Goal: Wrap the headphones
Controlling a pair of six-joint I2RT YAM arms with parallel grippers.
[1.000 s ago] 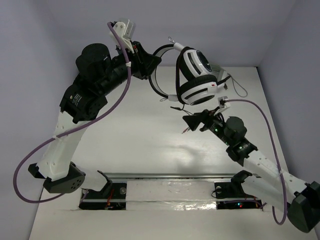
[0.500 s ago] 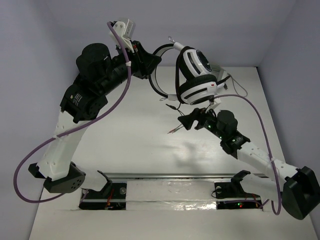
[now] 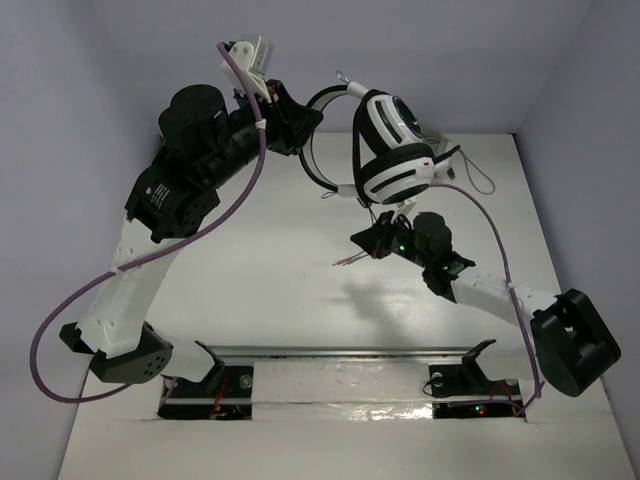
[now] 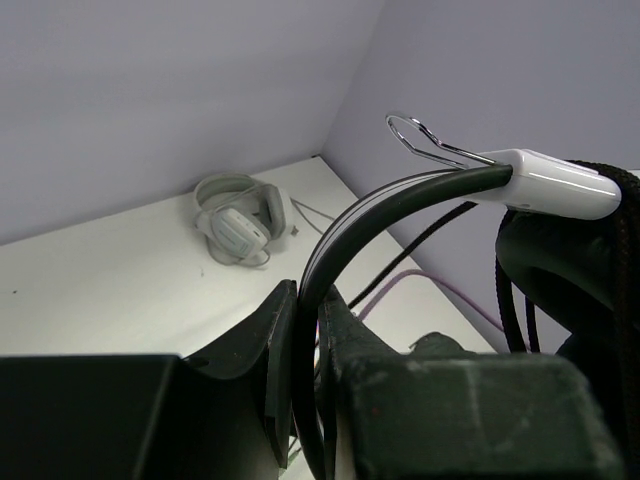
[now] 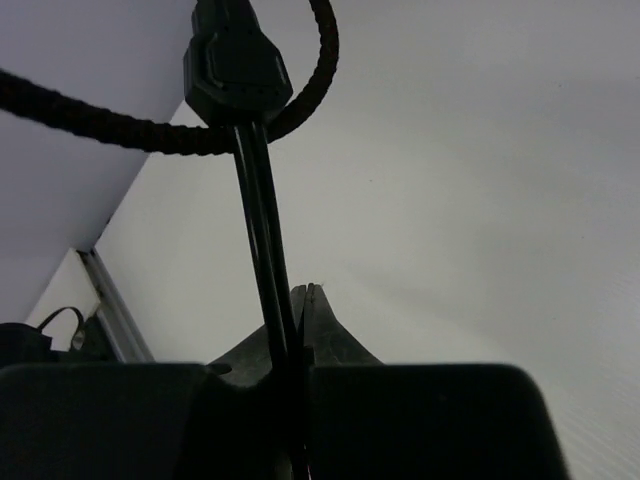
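Headphones held off the desk, up toward the far right-centre. Left gripper has the thin black headband: in the left wrist view the band runs down into the slot between the jaws, which are pinched on it from both sides. The band arcs up and right from there to a white end piece with a bare wire loop. White-and-black ear cups hang right of the left gripper, stacked close, the lower one just above the right gripper. Right gripper sits below and slightly left of the cups, jaws pressed together on the cable; two thin black strands side by side enter the jaw line from above. Above the grip, the strands meet a black moulded block, where a thicker braided length curves off left and loops round behind. Loose cable end pokes out left of the right gripper, over the desk. A second set, pale-grey headphones, lies on the desk by the far corner, well apart.
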